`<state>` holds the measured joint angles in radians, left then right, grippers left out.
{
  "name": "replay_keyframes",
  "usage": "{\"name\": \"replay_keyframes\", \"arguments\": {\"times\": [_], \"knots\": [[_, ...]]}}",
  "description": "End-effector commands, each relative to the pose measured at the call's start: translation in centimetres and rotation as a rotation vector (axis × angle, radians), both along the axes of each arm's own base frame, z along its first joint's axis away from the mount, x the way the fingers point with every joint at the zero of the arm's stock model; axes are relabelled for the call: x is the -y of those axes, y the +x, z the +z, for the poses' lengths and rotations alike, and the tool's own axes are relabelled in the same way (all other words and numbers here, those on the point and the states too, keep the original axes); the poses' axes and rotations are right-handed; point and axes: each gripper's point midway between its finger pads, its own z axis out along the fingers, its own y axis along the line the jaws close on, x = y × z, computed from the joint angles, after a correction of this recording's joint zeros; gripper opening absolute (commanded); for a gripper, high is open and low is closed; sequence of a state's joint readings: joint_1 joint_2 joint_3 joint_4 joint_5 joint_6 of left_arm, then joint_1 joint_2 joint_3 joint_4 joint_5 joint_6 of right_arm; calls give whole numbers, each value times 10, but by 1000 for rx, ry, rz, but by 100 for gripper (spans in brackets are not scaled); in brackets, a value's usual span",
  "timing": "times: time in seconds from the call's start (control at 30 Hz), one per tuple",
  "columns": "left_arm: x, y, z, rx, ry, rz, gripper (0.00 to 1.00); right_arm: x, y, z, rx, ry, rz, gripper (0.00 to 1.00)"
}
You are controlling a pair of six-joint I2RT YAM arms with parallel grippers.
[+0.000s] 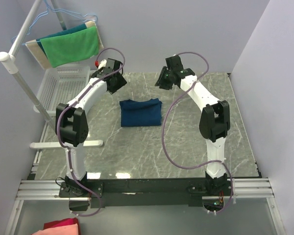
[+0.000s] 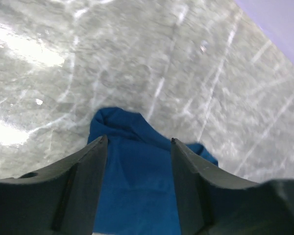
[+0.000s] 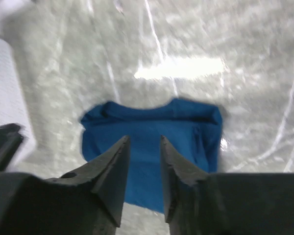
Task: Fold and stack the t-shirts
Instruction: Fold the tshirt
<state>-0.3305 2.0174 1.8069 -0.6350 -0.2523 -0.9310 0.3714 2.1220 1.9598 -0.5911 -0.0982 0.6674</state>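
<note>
A navy blue t-shirt [image 1: 140,112] lies folded into a small rectangle on the marble table, between the two arms. No print shows on it. My left gripper [image 1: 116,81] hovers above its far left corner, open and empty; the left wrist view shows the shirt [image 2: 137,171] below the spread fingers [image 2: 90,171]. My right gripper [image 1: 162,79] hovers above its far right side, open and empty; the right wrist view shows the shirt [image 3: 147,122] beneath the parted fingers [image 3: 115,171].
A white plastic basket [image 1: 63,85] stands at the back left. A green cloth [image 1: 71,46] hangs on a white rack [image 1: 19,68] above it. A red and pink cloth [image 1: 59,227] lies at the bottom left, off the table.
</note>
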Motion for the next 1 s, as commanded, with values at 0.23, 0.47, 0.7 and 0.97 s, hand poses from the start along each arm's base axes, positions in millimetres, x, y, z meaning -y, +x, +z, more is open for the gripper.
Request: {"name": "replay_keyframes", "arguments": {"times": [0.23,0.47,0.7,0.97], "knots": [[36,-83,-32,-152,-23,-246,26,-13,-87,-60,-184,-94,129,31],[61,-104,-72,-272,-1,-292,8,-24,-94,-79,-234,-95,160,29],[70,-99,-94,-321,29,-289,8,-34,-77,-103,-265,-101,164,27],[56,-61,-95,-291,83,-186,9,-47,-41,-98,-208,-96,146,25]]}}
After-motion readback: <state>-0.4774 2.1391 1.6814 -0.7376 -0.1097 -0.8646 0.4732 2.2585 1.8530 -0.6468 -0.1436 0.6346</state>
